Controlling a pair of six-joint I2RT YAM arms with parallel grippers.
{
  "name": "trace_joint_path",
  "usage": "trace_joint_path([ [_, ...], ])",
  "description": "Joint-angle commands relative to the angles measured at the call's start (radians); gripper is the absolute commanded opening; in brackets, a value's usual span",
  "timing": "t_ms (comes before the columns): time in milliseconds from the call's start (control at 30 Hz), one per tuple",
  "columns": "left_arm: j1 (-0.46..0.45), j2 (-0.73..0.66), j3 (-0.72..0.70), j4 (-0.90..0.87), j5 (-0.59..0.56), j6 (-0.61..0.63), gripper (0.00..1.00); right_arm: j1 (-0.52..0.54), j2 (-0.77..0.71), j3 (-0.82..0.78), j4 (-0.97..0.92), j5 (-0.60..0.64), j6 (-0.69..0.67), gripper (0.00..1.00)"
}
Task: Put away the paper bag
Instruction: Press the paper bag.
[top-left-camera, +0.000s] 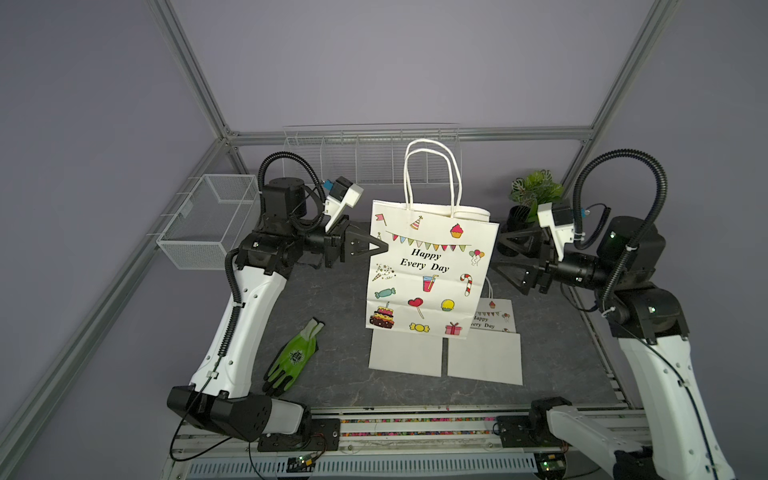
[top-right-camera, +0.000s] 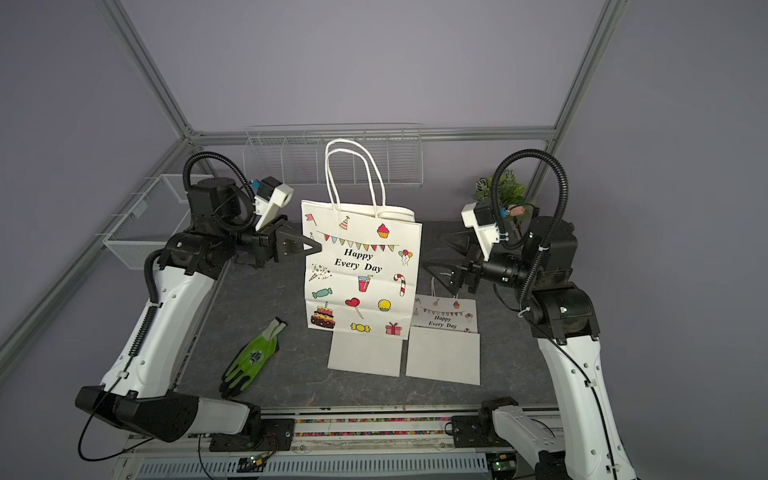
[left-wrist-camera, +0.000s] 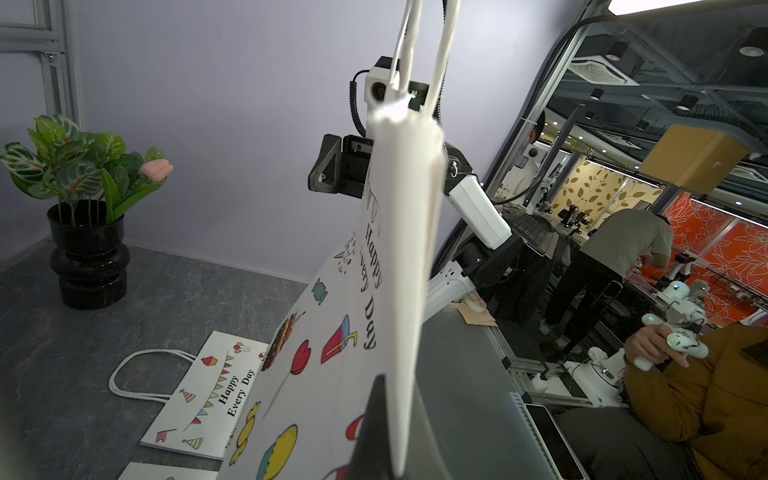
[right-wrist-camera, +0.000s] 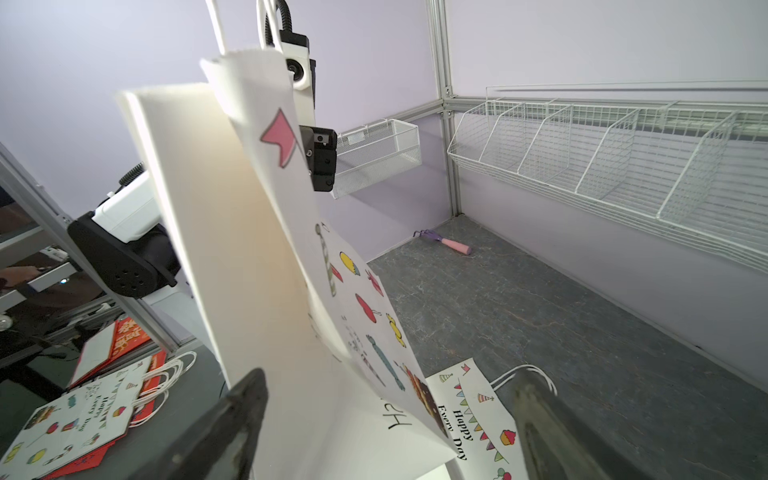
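1. Paper bag (top-left-camera: 432, 274) (top-right-camera: 361, 270): white, printed "Happy Every Day". It hangs upright with its handles up, between the two claws. Its base is clear of the worktop (top-left-camera: 332, 299).
2. Left claw (top-left-camera: 382, 247) (top-right-camera: 316, 247): clenched on the paper bag's near side edge, in its upper half.
3. Right claw (top-left-camera: 497, 252) (top-right-camera: 432, 253): released, fingers spread wide at the bag's opposite edge. Whether it touches the bag cannot be told.
4. Flat bags (top-left-camera: 405, 353): folded and lying on the worktop, below both claws and in front of the upright bag.
5. Green glove (top-left-camera: 293, 357): on the worktop, well below the left claw, toward that arm's base.
6. Potted plant (top-left-camera: 534, 191): just behind the right claw.
7. Mesh basket (top-left-camera: 208, 220): on the frame, outward of the left claw, well apart.
8. Wire rack (top-left-camera: 365, 158): on the back wall, beyond both claws.
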Motion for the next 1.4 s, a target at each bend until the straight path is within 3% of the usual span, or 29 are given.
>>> trace_joint_path([
  [0, 0.004, -0.011, 0.009, 0.011, 0.074, 0.013, 0.00, 0.017, 0.041, 0.016, 0.033, -0.094, 0.028, 0.92],
  [233, -0.004, -0.006, 0.012, 0.006, 0.074, 0.014, 0.00, 0.148, 0.095, 0.054, 0.043, -0.038, 0.018, 0.94],
  [400, -0.007, 0.006, -0.019, 0.006, 0.074, 0.021, 0.00, 0.179, 0.098, 0.045, 0.200, -0.030, 0.142, 0.99],
  [500, -0.007, 0.028, -0.043, 0.006, 0.074, 0.027, 0.02, 0.194, 0.082, 0.020, 0.324, -0.028, 0.233, 0.88],
  [567, -0.008, 0.044, -0.053, 0.000, 0.074, 0.038, 0.03, 0.204, 0.075, 0.016, 0.360, -0.027, 0.260, 0.74],
  [867, -0.008, 0.064, -0.038, -0.029, 0.074, 0.062, 0.06, 0.229, 0.091, 0.025, 0.363, -0.037, 0.267, 0.28],
  [1000, -0.008, 0.060, -0.036, -0.031, 0.074, 0.061, 0.09, 0.229, 0.087, 0.026, 0.357, -0.016, 0.263, 0.15],
  [1133, -0.008, 0.050, -0.036, -0.034, 0.074, 0.057, 0.22, 0.229, 0.081, 0.027, 0.344, 0.026, 0.253, 0.07],
  [1267, -0.007, 0.031, -0.032, -0.036, 0.074, 0.049, 0.54, 0.229, 0.069, 0.026, 0.340, 0.066, 0.248, 0.07],
  [1367, -0.008, 0.013, -0.027, -0.036, 0.074, 0.041, 0.59, 0.229, 0.061, 0.023, 0.345, 0.084, 0.251, 0.07],
])
